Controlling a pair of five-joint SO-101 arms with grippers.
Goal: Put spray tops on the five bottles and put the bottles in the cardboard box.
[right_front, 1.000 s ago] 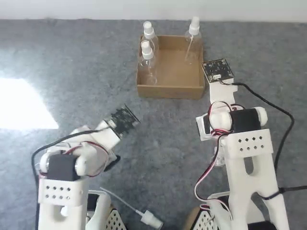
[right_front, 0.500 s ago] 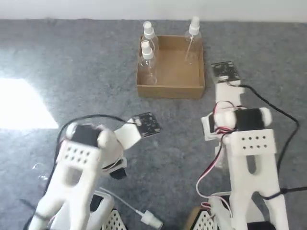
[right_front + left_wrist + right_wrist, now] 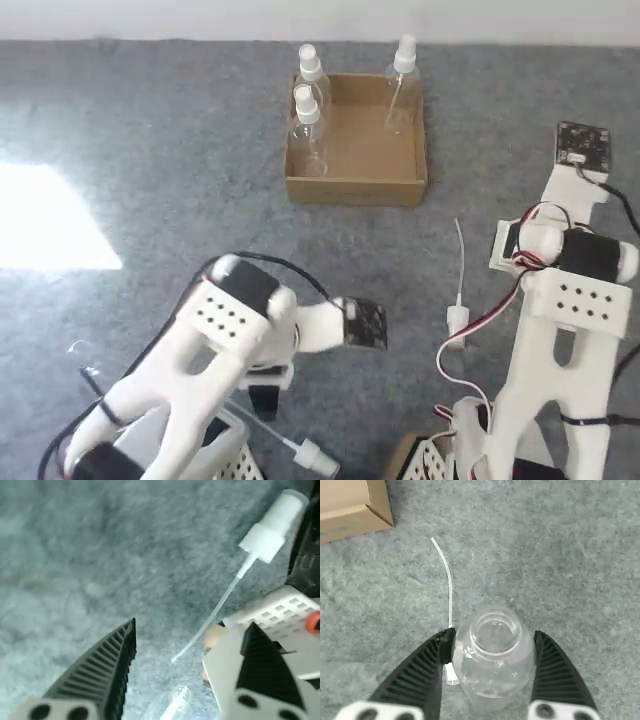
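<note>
My right gripper (image 3: pixel 492 634) is shut on a clear open-necked bottle (image 3: pixel 492 662) that is held up above the grey mat. A white spray top (image 3: pixel 449 587) with a long thin tube lies right beside it; the same spray top (image 3: pixel 457 312) lies left of the right arm (image 3: pixel 570 290). My left gripper (image 3: pixel 192 627) hangs open over the mat, above the tube of a second spray top (image 3: pixel 267 530), which lies near the table's front edge (image 3: pixel 312 458). The cardboard box (image 3: pixel 355 185) holds three capped bottles (image 3: pixel 305 115) (image 3: pixel 402 70). One of them stands at its back left corner.
The box's corner (image 3: pixel 355 507) lies beyond the held bottle. Arm bases and cables crowd the front edge. A clear rounded object (image 3: pixel 172 705) shows under the left gripper. A bright patch of light (image 3: pixel 45 220) falls on the mat at the left.
The left arm swung right and tipped down toward the front spray top. The right arm shifted right, uncovering the spray top lying on the mat.
</note>
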